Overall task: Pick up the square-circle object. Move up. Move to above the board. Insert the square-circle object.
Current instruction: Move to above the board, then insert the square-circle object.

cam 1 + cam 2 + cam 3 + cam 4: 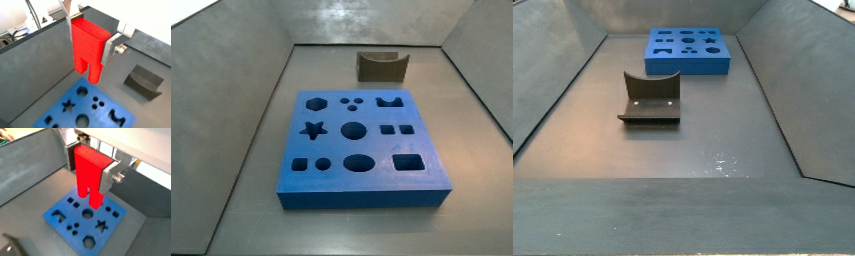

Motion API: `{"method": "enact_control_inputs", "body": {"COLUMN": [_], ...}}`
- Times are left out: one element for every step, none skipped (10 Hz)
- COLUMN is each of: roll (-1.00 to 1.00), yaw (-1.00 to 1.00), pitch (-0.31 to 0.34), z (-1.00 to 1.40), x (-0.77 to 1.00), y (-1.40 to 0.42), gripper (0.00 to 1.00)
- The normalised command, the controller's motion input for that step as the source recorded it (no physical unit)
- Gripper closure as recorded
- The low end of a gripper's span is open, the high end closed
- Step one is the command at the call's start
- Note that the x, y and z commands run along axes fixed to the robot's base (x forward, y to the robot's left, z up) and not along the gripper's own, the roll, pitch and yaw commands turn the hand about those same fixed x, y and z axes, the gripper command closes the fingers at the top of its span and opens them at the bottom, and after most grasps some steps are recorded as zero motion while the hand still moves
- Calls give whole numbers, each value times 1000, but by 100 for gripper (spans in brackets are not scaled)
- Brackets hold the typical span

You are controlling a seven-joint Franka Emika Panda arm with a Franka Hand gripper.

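Note:
My gripper is shut on the square-circle object, a bright red block held upright with its two legs pointing down. Both wrist views show it; in the other the gripper holds the block the same way. The silver fingers press on its two sides. The block hangs above the far half of the blue board, which also shows below it in a wrist view. Both side views show the board lying flat on the floor. The gripper and block are out of both side views.
The dark fixture stands on the floor beyond the board; it also shows in a side view and in both wrist views. Sloping grey walls enclose the floor on all sides.

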Motion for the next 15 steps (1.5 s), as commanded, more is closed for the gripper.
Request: {"method": "enact_control_inputs", "body": {"roll": [55,-7,-7,0,0,189,191,166,170,179,200,213,211,204,200], "yaw": [10,0,0,0,0,291,431,437,443,429,380,371,343,271,197], "pitch": [106,0,0,0,-184,-147,-117,-117,-121,-156,-154,-144,-146,-180,-207], "z": [78,-46,0,-43,-303,-671,-709,-791,-809,-740,-740,-746,-751,-723,-711], "x": [120,0,0,20,0,0,0,0,0,0,-29,-40,-71,-120,-177], "y": [-247,0,0,-51,-149,-594,-569,-537,-554,-526,-537,-526,-514,-451,-363], "gripper": [100,100,100,100,100,100,100,100,100,100,100,100,100,100,100]}}
